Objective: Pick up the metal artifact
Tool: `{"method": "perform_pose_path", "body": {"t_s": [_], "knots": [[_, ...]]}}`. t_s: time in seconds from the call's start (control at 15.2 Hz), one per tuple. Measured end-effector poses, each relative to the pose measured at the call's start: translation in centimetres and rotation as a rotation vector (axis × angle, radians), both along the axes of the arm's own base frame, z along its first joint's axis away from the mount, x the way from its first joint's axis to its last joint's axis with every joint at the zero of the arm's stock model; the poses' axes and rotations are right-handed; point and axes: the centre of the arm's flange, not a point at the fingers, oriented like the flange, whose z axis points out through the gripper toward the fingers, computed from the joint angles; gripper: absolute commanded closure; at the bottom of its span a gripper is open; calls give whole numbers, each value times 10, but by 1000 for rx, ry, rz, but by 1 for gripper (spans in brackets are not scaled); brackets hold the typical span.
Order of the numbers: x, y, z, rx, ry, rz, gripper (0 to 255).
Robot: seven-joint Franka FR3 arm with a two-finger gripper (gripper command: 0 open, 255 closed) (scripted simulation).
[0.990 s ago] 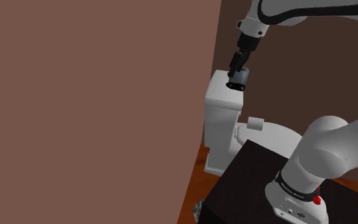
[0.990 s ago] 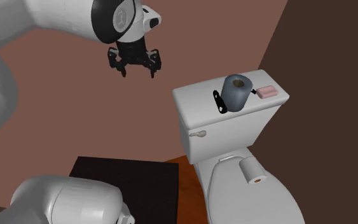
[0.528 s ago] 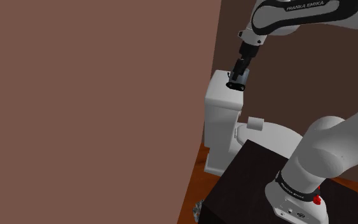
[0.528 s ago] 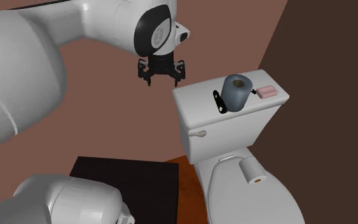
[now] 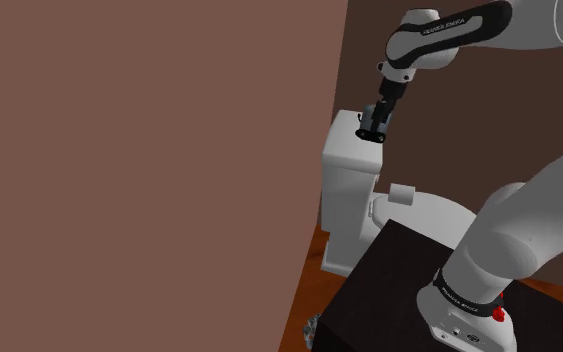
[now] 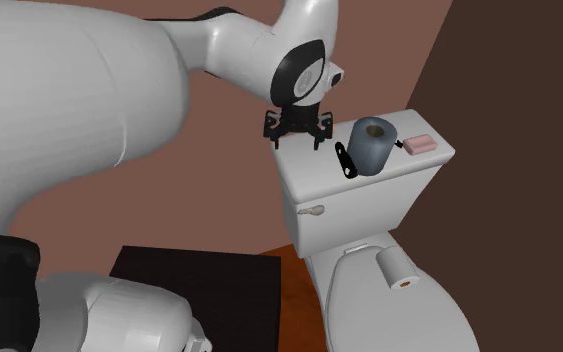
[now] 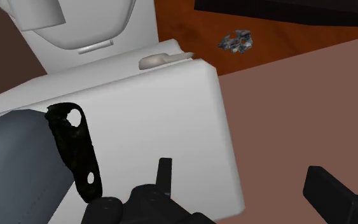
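Brown wall (image 5: 139, 170) takes up most of the shoulder view's left. White arm (image 6: 89, 120) sweeps across the second exterior view toward a white toilet (image 6: 389, 310). Dark box stand (image 5: 389, 290) sits on a wood floor (image 7: 190, 19) beside the bowl. Tank (image 6: 369, 195) has a flat lid and a lever (image 6: 312, 211) on its front. The cylinder (image 6: 372, 145), blue-grey, stands upright about mid-lid, a black bracket (image 7: 75, 149) with two holes against its side. Gripper (image 6: 295, 135) hangs low over the lid's end at the second exterior view's left, just beside the cylinder and not touching it. Fingers stand well apart with nothing between them; in the wrist view the bracket lies outside one finger (image 7: 165, 172). White roll (image 6: 397, 268) rests on the seat lid. Pink bar (image 6: 420, 144) lies at the lid's far end, beyond the cylinder. Small grey crumpled lump (image 7: 236, 41) lies on the floor by the stand.
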Motion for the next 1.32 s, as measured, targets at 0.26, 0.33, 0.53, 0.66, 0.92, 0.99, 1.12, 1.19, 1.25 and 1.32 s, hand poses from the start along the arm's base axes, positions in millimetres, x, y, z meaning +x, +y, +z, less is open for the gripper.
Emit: {"method": "perform_pose_path", "body": {"t_s": [0.26,0.33,0.53,0.66,0.92,0.99,1.12,1.19,1.25,1.32], "knots": [[11,-50,-24,-11,20,-4,0],[13,-62,-29,-13,26,-5,0],[14,-93,-51,-20,42,-8,0],[17,-115,-60,-26,52,-10,0],[22,-148,-78,-34,65,-13,0],[22,-149,-82,-34,66,-12,0],[22,-151,-91,-35,66,-13,0],[22,-150,-97,-34,67,-12,0],[22,-151,-103,-34,68,-11,0],[23,-151,-110,-33,68,-10,0]]}}
